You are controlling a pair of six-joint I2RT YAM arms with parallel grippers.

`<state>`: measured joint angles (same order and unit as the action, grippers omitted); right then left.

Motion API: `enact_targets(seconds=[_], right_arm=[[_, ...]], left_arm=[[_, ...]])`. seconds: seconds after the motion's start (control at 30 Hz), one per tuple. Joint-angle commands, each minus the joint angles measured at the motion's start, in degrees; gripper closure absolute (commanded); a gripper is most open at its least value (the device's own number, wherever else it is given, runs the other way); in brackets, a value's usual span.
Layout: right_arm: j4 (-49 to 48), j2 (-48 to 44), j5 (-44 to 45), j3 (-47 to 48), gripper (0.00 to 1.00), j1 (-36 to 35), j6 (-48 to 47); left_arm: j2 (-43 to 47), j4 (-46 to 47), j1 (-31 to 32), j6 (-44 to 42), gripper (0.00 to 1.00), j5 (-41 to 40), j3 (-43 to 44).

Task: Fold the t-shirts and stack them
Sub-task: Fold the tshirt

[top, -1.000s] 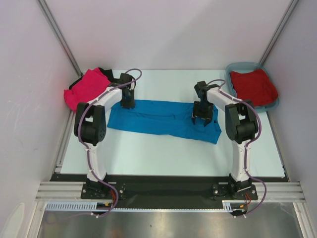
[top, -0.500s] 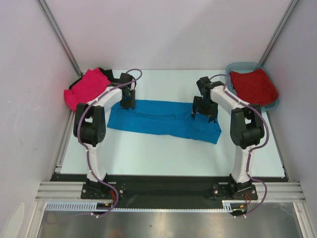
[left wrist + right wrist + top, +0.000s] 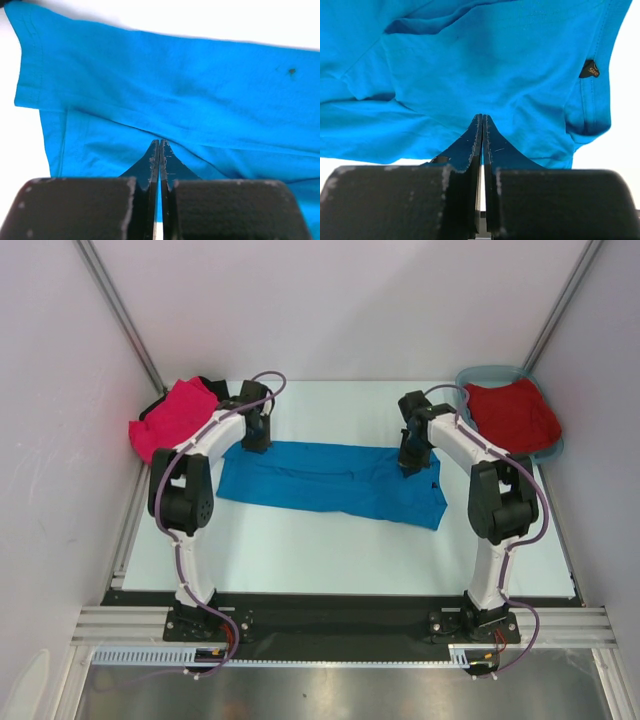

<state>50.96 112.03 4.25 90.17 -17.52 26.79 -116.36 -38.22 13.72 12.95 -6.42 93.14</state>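
Observation:
A bright blue t-shirt (image 3: 330, 480), folded into a long strip, lies flat across the middle of the table (image 3: 330, 550). My left gripper (image 3: 257, 440) is at the far edge of its left end, and my right gripper (image 3: 410, 462) is at the far edge near its right end. In the left wrist view, the left gripper (image 3: 160, 141) is shut, its tips together over the flat blue cloth (image 3: 175, 75). The right gripper (image 3: 482, 116) is shut the same way over the shirt (image 3: 470, 60). No cloth shows pinched in either one.
A hot pink t-shirt (image 3: 175, 418) lies bunched at the back left, on top of a black one (image 3: 213, 389). A dark red t-shirt (image 3: 512, 415) fills the teal tub (image 3: 490, 372) at the back right. Walls close in on both sides.
Both grippers were open over the blue shirt and are now shut. The right gripper moved back towards the shirt's far edge; the left shifted slightly the same way. The shirt has not moved.

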Motion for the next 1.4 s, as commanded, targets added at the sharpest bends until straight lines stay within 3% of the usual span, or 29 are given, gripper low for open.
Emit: enact_targets(seconds=[0.0, 0.63, 1.07, 1.37], right_arm=[[-2.9, 0.6, 1.5, -1.2, 1.0, -0.4, -0.2], [-4.2, 9.8, 3.0, 1.1, 1.0, -0.2, -0.2], [0.4, 15.4, 5.1, 9.0, 1.0, 1.0, 0.9], [4.1, 21.9, 3.8, 19.4, 1.0, 1.2, 1.3]], left_arm=[[0.3, 0.1, 0.4, -0.4, 1.0, -1.1, 1.6], [-10.0, 0.0, -0.6, -0.3, 1.0, -0.2, 7.6], [-13.4, -10.8, -0.7, 3.1, 1.0, 3.2, 6.9], [-8.5, -12.2, -0.4, 3.8, 1.0, 7.7, -3.8]])
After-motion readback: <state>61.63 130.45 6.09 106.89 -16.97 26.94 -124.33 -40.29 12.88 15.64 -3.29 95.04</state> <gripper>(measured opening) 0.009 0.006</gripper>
